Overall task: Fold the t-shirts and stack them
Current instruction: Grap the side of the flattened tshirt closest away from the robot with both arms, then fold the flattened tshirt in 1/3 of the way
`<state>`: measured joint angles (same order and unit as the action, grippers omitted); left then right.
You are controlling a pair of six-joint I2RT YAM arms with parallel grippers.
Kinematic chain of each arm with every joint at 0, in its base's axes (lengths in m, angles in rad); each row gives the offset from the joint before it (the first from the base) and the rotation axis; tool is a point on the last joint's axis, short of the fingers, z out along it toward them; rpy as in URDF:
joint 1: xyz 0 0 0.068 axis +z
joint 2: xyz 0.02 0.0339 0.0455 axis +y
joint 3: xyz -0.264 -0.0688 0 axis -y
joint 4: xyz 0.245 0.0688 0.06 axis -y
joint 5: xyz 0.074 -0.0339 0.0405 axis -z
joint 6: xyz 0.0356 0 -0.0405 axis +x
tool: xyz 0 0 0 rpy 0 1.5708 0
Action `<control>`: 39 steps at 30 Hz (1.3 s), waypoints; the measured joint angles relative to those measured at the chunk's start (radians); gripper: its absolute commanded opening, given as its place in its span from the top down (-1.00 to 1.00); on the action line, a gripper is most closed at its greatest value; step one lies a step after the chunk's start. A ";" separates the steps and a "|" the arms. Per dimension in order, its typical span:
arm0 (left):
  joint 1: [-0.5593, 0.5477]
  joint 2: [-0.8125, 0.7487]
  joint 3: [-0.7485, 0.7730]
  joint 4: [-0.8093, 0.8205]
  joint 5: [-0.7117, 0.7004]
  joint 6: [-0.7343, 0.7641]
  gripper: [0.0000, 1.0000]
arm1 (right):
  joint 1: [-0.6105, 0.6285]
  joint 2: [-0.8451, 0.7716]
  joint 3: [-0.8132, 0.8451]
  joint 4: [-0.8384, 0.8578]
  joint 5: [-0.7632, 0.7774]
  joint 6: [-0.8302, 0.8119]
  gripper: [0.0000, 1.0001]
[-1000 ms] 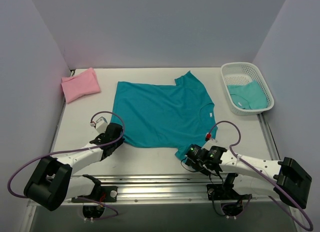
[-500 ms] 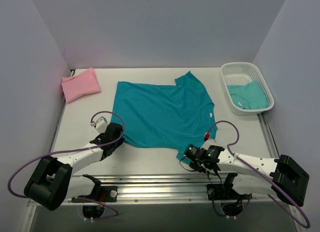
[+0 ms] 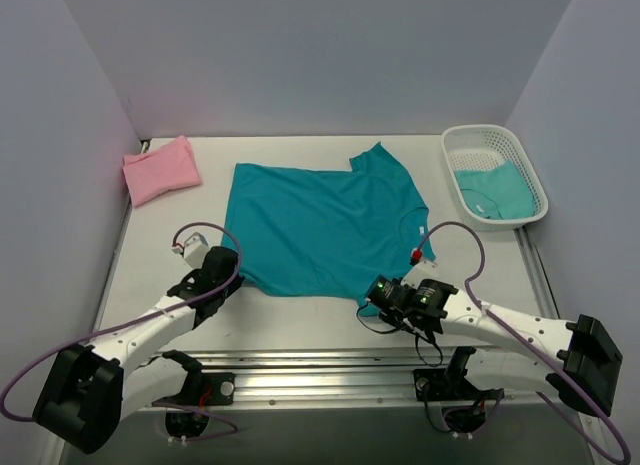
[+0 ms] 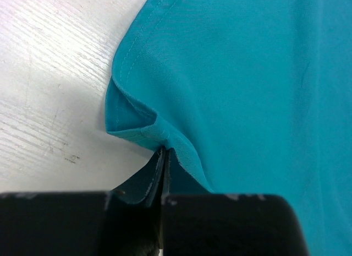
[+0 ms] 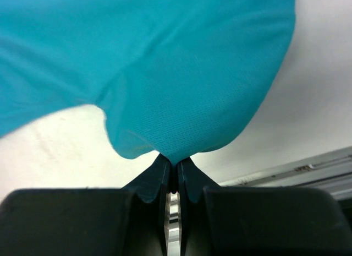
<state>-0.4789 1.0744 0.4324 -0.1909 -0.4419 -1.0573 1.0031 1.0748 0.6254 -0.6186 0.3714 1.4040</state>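
As left tool (image 4: 165, 155) and right tool (image 5: 175, 163) clamp it, one teal t-shirt (image 3: 325, 225) lies spread.

Teal tee (image 3: 325, 225) spread at ctr, pink tee (image 3: 158, 169) folded far-left, mesh basket (image 3: 485, 140) far-right

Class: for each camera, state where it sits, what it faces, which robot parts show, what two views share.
Top external: above, behind the arms, looking down; both arms, teal t-shirt, pink t-shirt, basket.
Left wrist: on left arm, facing the hem corner; fingers pinch it.
Right wrist: on right arm, facing a sleeve; fingers pinch it.
All share the teal t-shirt.
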 measured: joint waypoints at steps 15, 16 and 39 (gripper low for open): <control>0.000 -0.185 0.027 -0.200 -0.035 -0.008 0.95 | -0.050 -0.019 0.115 -0.068 0.215 -0.031 1.00; 0.000 -0.208 0.029 -0.218 -0.044 -0.009 0.95 | -0.055 -0.041 0.111 -0.079 0.222 -0.026 1.00; 0.003 -0.027 0.206 -0.187 -0.080 0.002 0.95 | -0.144 0.061 0.267 -0.061 0.327 -0.102 1.00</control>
<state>-0.4759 1.0477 0.6380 -0.3782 -0.5217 -1.0557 0.8589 1.1362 0.8925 -0.6796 0.6983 1.3018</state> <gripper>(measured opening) 0.031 0.015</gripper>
